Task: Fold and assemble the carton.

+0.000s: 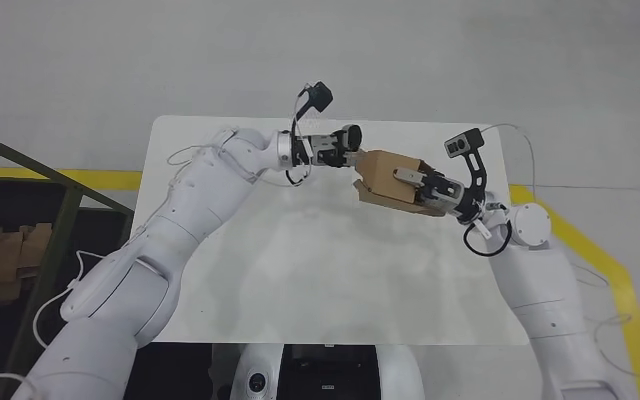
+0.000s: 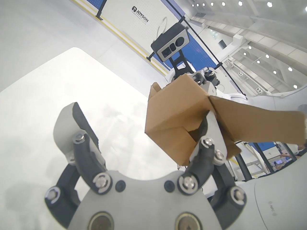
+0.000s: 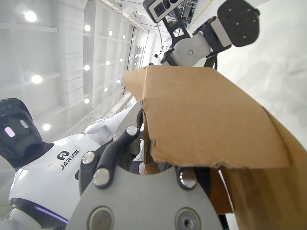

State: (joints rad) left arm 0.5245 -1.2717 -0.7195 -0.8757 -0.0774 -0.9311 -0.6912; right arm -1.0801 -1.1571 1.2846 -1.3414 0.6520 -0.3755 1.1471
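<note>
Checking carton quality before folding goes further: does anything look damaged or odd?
Yes. The brown cardboard carton, held above the table by the right gripper, has a ragged flap edge nearest that gripper. It is jagged and looks torn rather than cleanly cut.

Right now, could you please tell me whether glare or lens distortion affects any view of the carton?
Top view: even light, no glare on the carton. Left wrist view: the lens curves the ceiling beams. Right wrist view: ceiling lamps flare, off the carton.

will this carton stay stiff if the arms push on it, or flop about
Likely light: the carton is thin card, open-ended. Its loose flap will probably swing when pushed. The ragged edge suggests it tears easily.
</note>
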